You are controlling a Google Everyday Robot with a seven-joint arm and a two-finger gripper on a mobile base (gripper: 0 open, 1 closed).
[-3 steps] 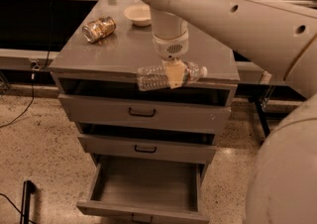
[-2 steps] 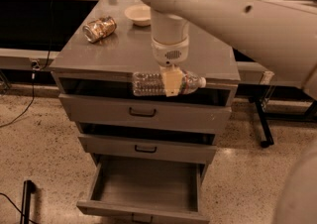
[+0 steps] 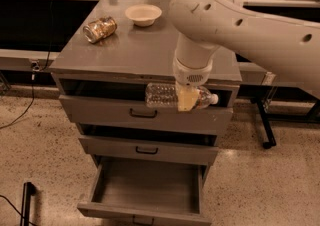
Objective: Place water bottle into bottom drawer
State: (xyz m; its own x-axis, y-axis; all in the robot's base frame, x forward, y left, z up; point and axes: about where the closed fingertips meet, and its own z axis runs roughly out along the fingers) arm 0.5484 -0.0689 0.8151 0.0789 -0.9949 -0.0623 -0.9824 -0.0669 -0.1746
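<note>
The water bottle (image 3: 165, 95) is clear and ribbed with a white cap at its right end. It lies sideways in my gripper (image 3: 187, 99), whose pale fingers (image 3: 188, 101) are shut around it nearer the cap. Bottle and gripper hang in front of the cabinet's top drawer, past the front edge of the cabinet top (image 3: 130, 52). The bottom drawer (image 3: 148, 185) is pulled out below, grey inside with nothing in it, its dark handle just visible at the lower edge.
A short jar (image 3: 100, 29) lies on its side at the cabinet's back left, a white bowl (image 3: 143, 14) behind the middle. The top drawer (image 3: 100, 110) and middle drawer (image 3: 150, 147) stand slightly open. A dark stand leg (image 3: 264, 125) is on the right, cables on the left floor.
My gripper has carried the bottle forward off the cabinet top and lower, so it now hangs in front of the top drawer.
</note>
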